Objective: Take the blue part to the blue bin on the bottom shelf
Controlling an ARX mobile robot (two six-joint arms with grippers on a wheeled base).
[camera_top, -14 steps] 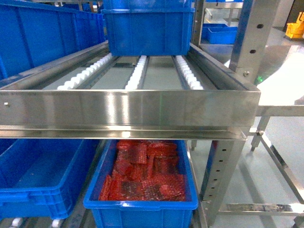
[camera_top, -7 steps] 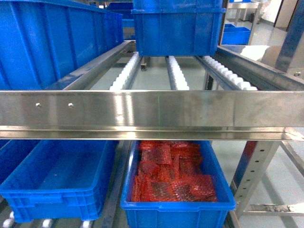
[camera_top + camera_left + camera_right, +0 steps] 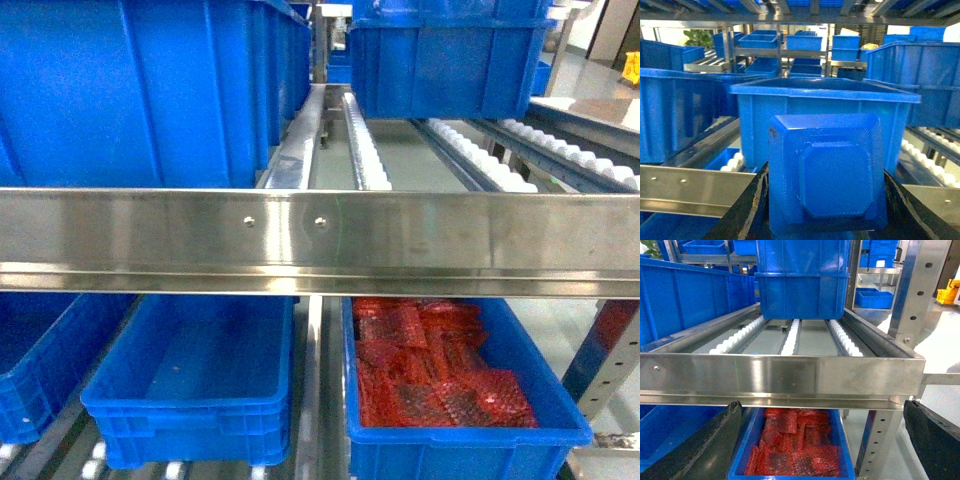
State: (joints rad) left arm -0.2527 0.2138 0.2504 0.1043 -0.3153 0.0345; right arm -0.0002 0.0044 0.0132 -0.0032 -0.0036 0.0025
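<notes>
In the left wrist view my left gripper point(image 3: 825, 212) is shut on the blue part point(image 3: 827, 172), a square block with a raised octagonal face that fills the gap between the black fingers. My right gripper point(image 3: 820, 440) stands open with nothing in it, facing the rack. Neither gripper shows in the head view. Below the riveted steel rail point(image 3: 400, 235), the bottom shelf point(image 3: 312, 400) carries an empty blue bin point(image 3: 180, 435) at centre left.
A blue bin point(image 3: 450, 450) full of red parts sits right of the empty one, and another blue bin point(image 3: 30, 390) is at the far left. Large blue bins point(image 3: 130, 90) stand on the roller tracks point(image 3: 365, 150) above the rail. A rack post point(image 3: 912, 285) rises at the right.
The head view has swung left along the rack. In that view the bin of red parts has shifted from centre to the right, and the empty blue bin now sits near the middle.
</notes>
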